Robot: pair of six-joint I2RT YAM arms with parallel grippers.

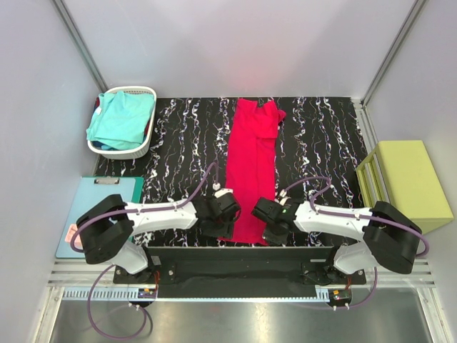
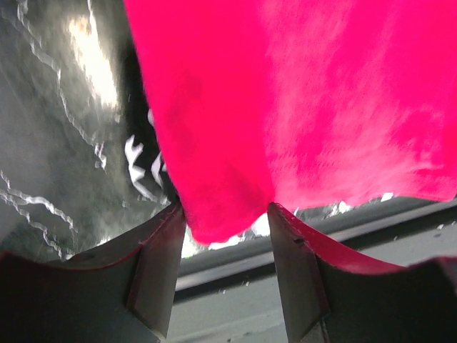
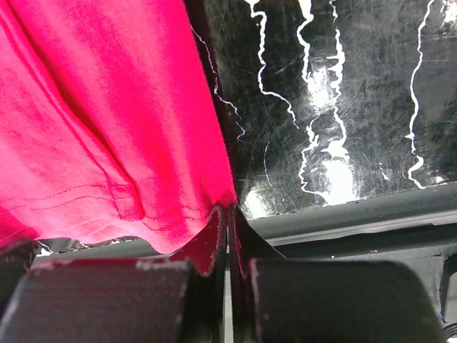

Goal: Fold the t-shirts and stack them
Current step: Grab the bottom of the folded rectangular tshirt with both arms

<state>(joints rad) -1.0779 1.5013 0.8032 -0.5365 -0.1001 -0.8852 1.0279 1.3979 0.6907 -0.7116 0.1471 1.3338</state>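
A crimson-red t-shirt (image 1: pixel 251 171) lies on a black bench (image 1: pixel 321 143) veined with white; a turquoise t-shirt (image 1: pixel 121 118) fills a white basket (image 1: pixel 140 151) at 10 o'clock, a yellow-green block (image 1: pixel 407 182) at 3 o'clock.

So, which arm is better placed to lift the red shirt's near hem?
Right, probably: the right gripper is shut on a corner of the shirt, while the left gripper stands open around the other corner.

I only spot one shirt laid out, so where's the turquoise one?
From above, the turquoise t-shirt lies in the white basket at the table's far left corner, left of the red t-shirt.
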